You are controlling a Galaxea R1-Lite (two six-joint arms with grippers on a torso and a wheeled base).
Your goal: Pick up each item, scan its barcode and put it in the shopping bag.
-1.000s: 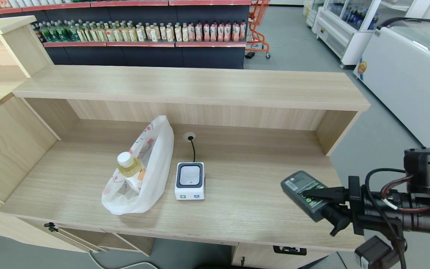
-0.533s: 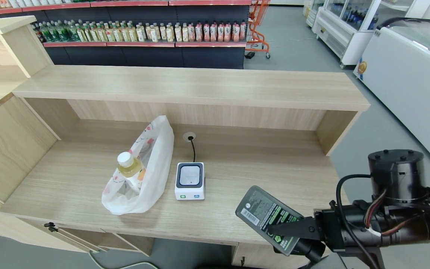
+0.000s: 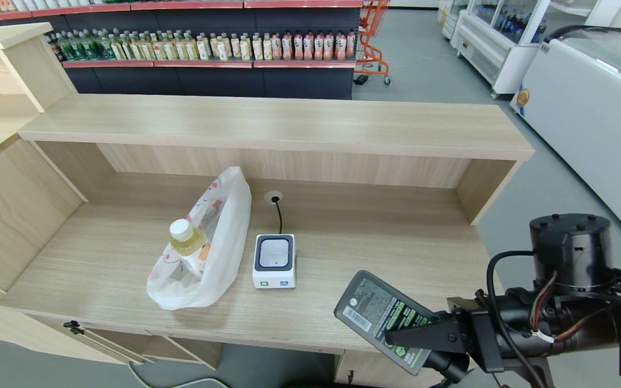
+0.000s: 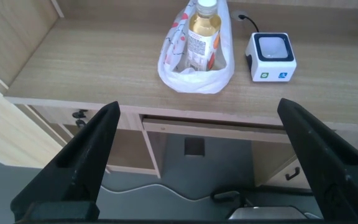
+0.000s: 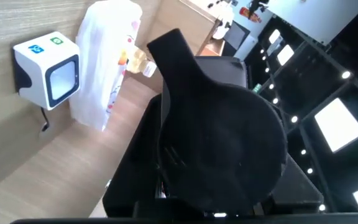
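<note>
My right gripper (image 3: 403,340) is shut on a flat dark grey packet (image 3: 378,315) whose barcode label faces up. It hangs over the counter's front edge, to the right of and nearer than the white barcode scanner (image 3: 274,260). The white shopping bag (image 3: 219,253) lies left of the scanner with a yellow drink bottle (image 3: 186,243) inside. In the right wrist view the packet (image 5: 222,143) is close up, with the scanner (image 5: 48,78) and bag (image 5: 104,56) beyond. My left gripper (image 4: 197,155) is open and holds nothing, in front of and above the counter, facing the bag (image 4: 194,78) and scanner (image 4: 271,56).
The wooden counter (image 3: 375,242) has a raised ledge (image 3: 278,124) behind and side walls. The scanner's cable (image 3: 279,215) runs to a hole at the back. A drawer (image 4: 216,130) sits under the front edge. Drink shelves and freezers stand farther off.
My right gripper has carried the packet left and towards the counter's front edge and turned its barcode side up. In the last half second it only shifted slightly.
</note>
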